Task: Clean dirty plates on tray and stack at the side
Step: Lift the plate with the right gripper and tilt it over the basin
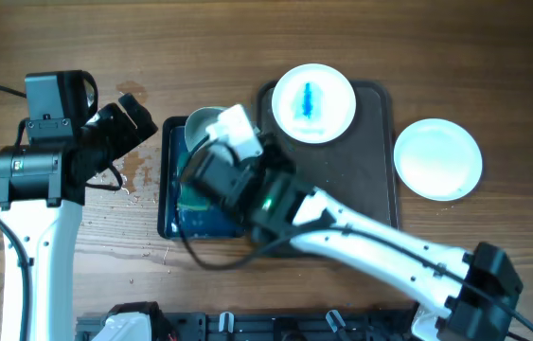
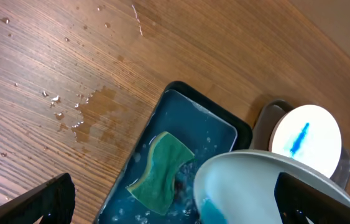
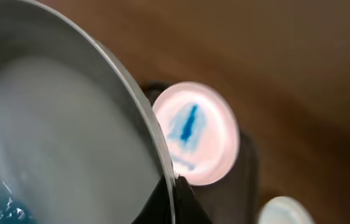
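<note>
Dip round white plate, pinched in right claw, into blue rectangular basin; shut spread left claw on green sponge.

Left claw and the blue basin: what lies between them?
Between the left claw and the basin lies only wooden table, with a damp patch and scattered droplets; overhead and left wrist views show it.

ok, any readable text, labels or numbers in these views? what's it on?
None readable.
The blue mark on the dirty plate is a smear, not a sign.
Clean plate, held plate, sponge, basin and tray carry no print.
Any marking on the left arm is too small to read.
</note>
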{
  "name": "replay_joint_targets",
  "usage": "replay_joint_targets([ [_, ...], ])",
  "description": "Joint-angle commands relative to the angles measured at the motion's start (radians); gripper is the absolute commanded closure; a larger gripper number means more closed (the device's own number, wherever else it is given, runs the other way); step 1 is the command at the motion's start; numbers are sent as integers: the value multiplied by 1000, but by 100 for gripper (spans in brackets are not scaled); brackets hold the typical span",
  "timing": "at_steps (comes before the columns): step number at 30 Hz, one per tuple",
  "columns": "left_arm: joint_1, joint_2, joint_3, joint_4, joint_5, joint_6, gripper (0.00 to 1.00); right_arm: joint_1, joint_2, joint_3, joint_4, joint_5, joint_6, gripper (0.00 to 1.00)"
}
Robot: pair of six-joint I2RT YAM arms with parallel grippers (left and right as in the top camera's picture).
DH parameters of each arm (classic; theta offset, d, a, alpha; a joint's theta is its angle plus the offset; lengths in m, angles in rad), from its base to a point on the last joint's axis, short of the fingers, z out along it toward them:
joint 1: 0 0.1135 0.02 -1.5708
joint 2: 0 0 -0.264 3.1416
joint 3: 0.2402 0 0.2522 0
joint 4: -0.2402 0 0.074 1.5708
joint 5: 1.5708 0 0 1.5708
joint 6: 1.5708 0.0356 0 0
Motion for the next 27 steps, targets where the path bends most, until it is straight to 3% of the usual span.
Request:
replay_joint_targets([
  [1, 6, -4, 14, -1, -2, 1, 0, 85, -24, 27, 9, 309, -78, 96],
  [8, 6, -4, 14, -1, -2, 1, 0, 206, -24, 27, 15, 492, -119, 96],
  [27, 6, -4, 14, -1, -2, 1, 0, 222, -24, 27, 16, 494, -119, 96],
])
